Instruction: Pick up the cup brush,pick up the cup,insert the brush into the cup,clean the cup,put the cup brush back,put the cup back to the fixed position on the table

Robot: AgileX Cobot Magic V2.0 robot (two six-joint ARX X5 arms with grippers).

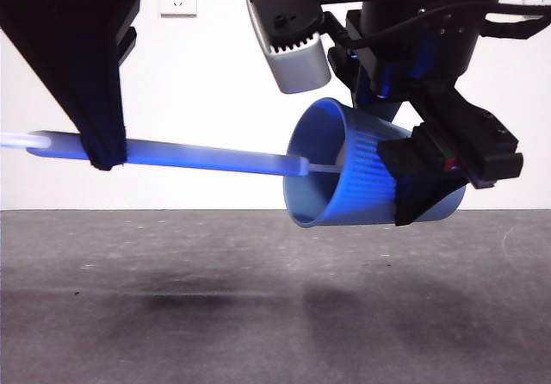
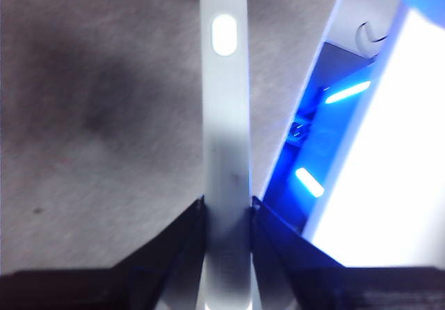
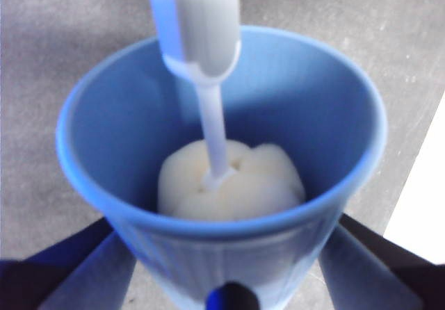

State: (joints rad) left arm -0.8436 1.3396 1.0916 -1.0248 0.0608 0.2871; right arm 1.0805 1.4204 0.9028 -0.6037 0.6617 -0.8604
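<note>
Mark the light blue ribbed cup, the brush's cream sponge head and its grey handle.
light blue ribbed plastic cup (image 1: 366, 177): front view, ribbed side wall.
cream sponge head (image 3: 233, 185): right wrist view, top of sponge.
flat grey plastic handle (image 2: 226, 136): left wrist view, mid-handle.

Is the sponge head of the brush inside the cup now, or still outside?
Inside. In the right wrist view the cream sponge head sits deep in the cup; the front view shows the handle entering its tilted mouth.

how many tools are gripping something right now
2. The left tool clamps the cup brush by its handle; the right tool holds the cup tilted on its side above the table, the brush's sponge inside it.
</note>
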